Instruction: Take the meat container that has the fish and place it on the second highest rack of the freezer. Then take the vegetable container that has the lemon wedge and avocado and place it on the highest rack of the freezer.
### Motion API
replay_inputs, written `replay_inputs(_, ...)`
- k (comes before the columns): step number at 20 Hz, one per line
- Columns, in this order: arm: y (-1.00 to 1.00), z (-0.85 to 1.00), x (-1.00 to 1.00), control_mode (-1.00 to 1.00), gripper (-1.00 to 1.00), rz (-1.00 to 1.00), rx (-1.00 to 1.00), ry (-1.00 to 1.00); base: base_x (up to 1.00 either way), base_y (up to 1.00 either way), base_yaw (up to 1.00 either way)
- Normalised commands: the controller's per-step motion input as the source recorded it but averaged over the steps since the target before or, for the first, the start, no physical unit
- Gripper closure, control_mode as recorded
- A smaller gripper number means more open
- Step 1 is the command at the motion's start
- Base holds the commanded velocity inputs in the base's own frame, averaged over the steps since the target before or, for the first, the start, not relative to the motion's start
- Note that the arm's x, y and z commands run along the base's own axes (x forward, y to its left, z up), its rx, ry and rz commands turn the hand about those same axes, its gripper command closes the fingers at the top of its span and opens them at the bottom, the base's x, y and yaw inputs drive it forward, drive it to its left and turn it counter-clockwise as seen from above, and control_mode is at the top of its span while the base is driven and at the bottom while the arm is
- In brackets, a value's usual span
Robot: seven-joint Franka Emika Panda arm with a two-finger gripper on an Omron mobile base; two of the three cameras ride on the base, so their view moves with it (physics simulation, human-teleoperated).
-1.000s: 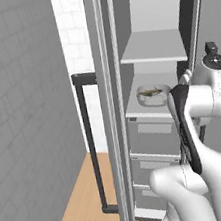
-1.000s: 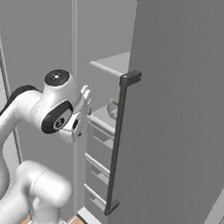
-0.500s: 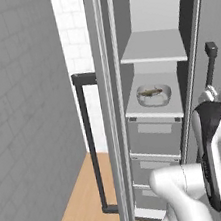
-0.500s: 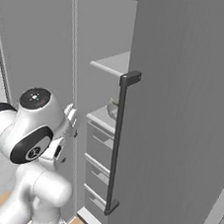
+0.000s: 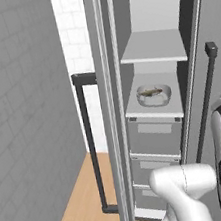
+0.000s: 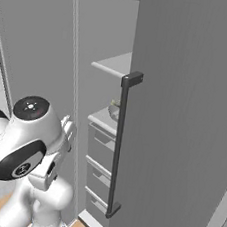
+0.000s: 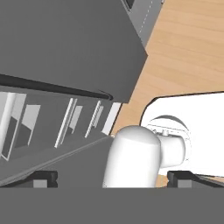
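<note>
The meat container (image 5: 154,95), a clear tray with the small brownish fish (image 5: 150,92) in it, rests on the lower of the freezer's (image 5: 150,126) two pale shelves. The highest rack (image 5: 152,48) is above it. From the right base view only an edge of the container (image 6: 114,110) shows past the door. My gripper (image 7: 113,178) is open, its dark fingertips (image 7: 43,178) wide apart with nothing held. It is pulled back from the shelves and faces the grey cabinet front and the wooden floor. The vegetable container with the lemon wedge and avocado is out of view.
Three grey drawers (image 5: 154,133) sit under the shelves. The open freezer door's edge (image 5: 113,107) and its dark bar handle (image 5: 89,141) stand to the left. The other door, with a long bar handle (image 6: 118,146), is close on the right. Wooden floor (image 5: 82,208) lies below.
The arm has swung down and back from the freezer opening, and the hand has left the shelf area. The fish container stays on its shelf.
</note>
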Motion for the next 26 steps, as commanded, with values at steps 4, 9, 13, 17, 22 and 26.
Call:
replay_inputs(4,0.0,0.0,0.0,1.0,-1.0,0.0,0.0,0.0,-0.68,-0.2,-0.06)
replay_inputs(9,0.0,0.0,0.0,1.0,-1.0,0.0,0.0,0.0,-0.49,-0.91,-0.36)
replay_inputs(13,0.0,0.0,0.0,1.0,-1.0,0.0,0.0,0.0,-0.36,-1.0,-0.44)
replay_inputs(17,0.0,0.0,0.0,1.0,-1.0,0.0,0.0,0.0,-0.09,-1.0,-0.46)
replay_inputs(22,0.0,0.0,0.0,1.0,-1.0,0.0,0.0,0.0,-0.02,-1.0,-0.41)
replay_inputs(26,0.0,0.0,0.0,1.0,-1.0,0.0,0.0,0.0,0.03,-1.0,-0.25)
